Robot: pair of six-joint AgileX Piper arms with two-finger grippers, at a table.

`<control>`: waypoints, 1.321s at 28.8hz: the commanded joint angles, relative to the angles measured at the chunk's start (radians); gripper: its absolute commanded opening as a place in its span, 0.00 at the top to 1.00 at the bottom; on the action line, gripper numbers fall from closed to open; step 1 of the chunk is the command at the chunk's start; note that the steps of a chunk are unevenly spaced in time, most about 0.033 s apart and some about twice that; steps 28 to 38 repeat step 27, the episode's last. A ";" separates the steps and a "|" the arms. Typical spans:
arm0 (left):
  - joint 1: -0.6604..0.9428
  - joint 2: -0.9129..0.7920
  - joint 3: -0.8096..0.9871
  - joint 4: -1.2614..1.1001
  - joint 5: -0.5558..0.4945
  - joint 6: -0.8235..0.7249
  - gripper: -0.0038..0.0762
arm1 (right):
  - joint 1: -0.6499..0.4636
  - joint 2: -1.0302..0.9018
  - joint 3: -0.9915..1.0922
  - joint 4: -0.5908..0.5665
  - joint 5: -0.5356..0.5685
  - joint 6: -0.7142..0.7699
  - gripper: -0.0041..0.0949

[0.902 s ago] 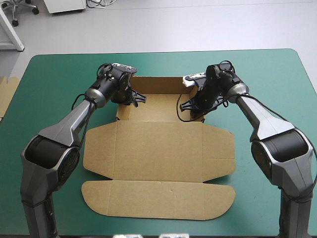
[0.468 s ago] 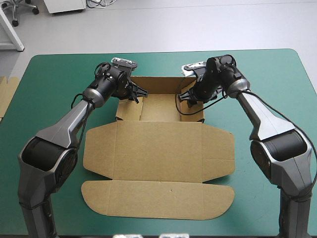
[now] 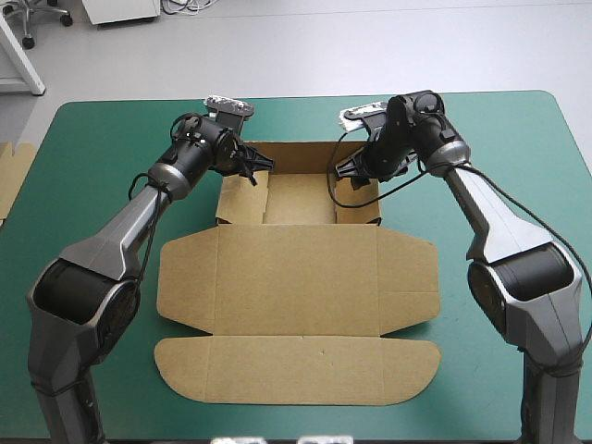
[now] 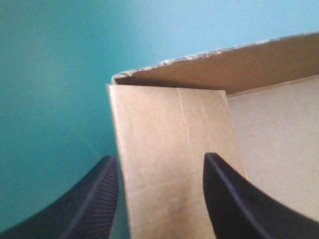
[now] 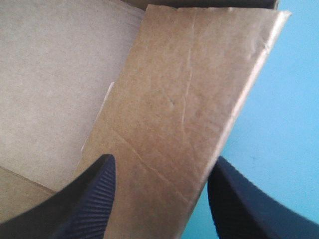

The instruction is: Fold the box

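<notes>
My left claw (image 4: 157, 158), released, straddles a raised side wall (image 4: 169, 164) of the brown box (image 3: 296, 277); my right claw (image 5: 163, 159), also released, straddles the opposite wall (image 5: 174, 109). In front of both, the lid (image 3: 296, 372) lies flat on the teal-green bench (image 3: 102, 139).

Left pincer (image 3: 257, 167) and right pincer (image 3: 345, 168) have moved up — still at the box's side walls.
</notes>
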State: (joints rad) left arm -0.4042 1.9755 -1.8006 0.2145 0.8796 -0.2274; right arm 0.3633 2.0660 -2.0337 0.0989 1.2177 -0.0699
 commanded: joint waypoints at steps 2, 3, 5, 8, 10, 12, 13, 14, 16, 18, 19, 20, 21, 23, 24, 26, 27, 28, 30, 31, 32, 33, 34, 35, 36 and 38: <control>-0.005 -0.075 -0.037 0.040 -0.063 -0.001 0.48 | -0.003 -0.061 -0.033 -0.003 -0.026 -0.006 0.42; -0.005 -0.076 -0.037 0.039 -0.063 -0.001 0.48 | -0.003 -0.061 -0.033 -0.003 -0.027 -0.008 0.42; -0.005 -0.077 -0.047 0.039 -0.063 -0.001 0.48 | -0.003 -0.063 -0.033 -0.003 -0.034 -0.008 0.42; -0.005 -0.077 -0.067 0.039 -0.063 -0.001 0.48 | -0.003 -0.065 -0.042 -0.003 -0.039 -0.008 0.43; -0.005 -0.077 -0.087 0.039 -0.063 -0.001 0.48 | -0.003 -0.065 -0.064 -0.003 -0.037 -0.008 0.43; -0.005 -0.077 -0.103 0.043 -0.063 -0.001 0.48 | -0.003 -0.065 -0.094 -0.007 -0.028 -0.008 0.43; -0.005 -0.077 -0.108 0.043 -0.061 -0.001 0.48 | -0.003 -0.065 -0.114 -0.014 -0.018 -0.008 0.43; -0.005 -0.077 -0.110 0.043 -0.059 -0.001 0.48 | -0.003 -0.065 -0.133 -0.022 -0.011 -0.005 0.43; -0.005 -0.077 -0.109 0.043 -0.047 -0.003 0.48 | -0.003 -0.065 -0.166 -0.039 0.013 -0.001 0.43; -0.005 -0.077 -0.109 0.043 -0.028 -0.006 0.48 | -0.005 -0.067 -0.184 -0.041 0.026 0.001 0.43; -0.005 -0.077 -0.109 0.043 -0.028 -0.005 0.49 | -0.005 -0.073 -0.189 -0.041 0.026 0.001 0.43; -0.005 -0.080 -0.109 0.043 -0.028 -0.005 0.50 | -0.005 -0.075 -0.188 -0.041 0.026 0.001 0.43; -0.005 -0.084 -0.109 0.043 -0.033 -0.005 0.52 | -0.005 -0.080 -0.191 -0.041 0.026 0.001 0.43; -0.005 -0.095 -0.109 0.043 -0.042 -0.004 0.57 | -0.005 -0.086 -0.191 -0.041 0.026 0.001 0.43; -0.005 -0.109 -0.109 0.045 -0.047 -0.004 0.61 | -0.005 -0.094 -0.191 -0.051 0.026 0.001 0.43; -0.005 -0.138 -0.109 0.047 -0.049 -0.001 0.65 | -0.005 -0.108 -0.191 -0.051 0.026 0.003 0.44; -0.005 -0.158 -0.110 0.052 -0.049 0.001 0.69 | -0.005 -0.119 -0.191 -0.049 0.026 0.011 0.50; -0.005 -0.158 -0.110 0.052 -0.049 0.001 0.69 | -0.005 -0.119 -0.191 -0.049 0.026 0.011 0.50; -0.005 -0.158 -0.110 0.052 -0.049 0.001 0.69 | -0.005 -0.119 -0.191 -0.049 0.026 0.011 0.50; -0.005 -0.158 -0.110 0.052 -0.049 0.001 0.69 | -0.005 -0.119 -0.191 -0.049 0.026 0.011 0.50; -0.005 -0.158 -0.110 0.052 -0.049 0.001 0.69 | -0.005 -0.119 -0.191 -0.049 0.026 0.011 0.50; -0.005 -0.158 -0.110 0.052 -0.049 0.001 0.69 | -0.005 -0.119 -0.191 -0.049 0.026 0.011 0.50; -0.005 -0.158 -0.110 0.052 -0.049 0.001 0.69 | -0.005 -0.119 -0.191 -0.049 0.026 0.011 0.50; -0.005 -0.158 -0.110 0.052 -0.049 0.001 0.69 | -0.005 -0.119 -0.191 -0.049 0.026 0.011 0.50; -0.005 -0.158 -0.110 0.052 -0.049 0.001 0.69 | -0.005 -0.119 -0.191 -0.049 0.026 0.011 0.50; -0.005 -0.158 -0.110 0.052 -0.049 0.001 0.69 | -0.005 -0.119 -0.191 -0.049 0.026 0.011 0.50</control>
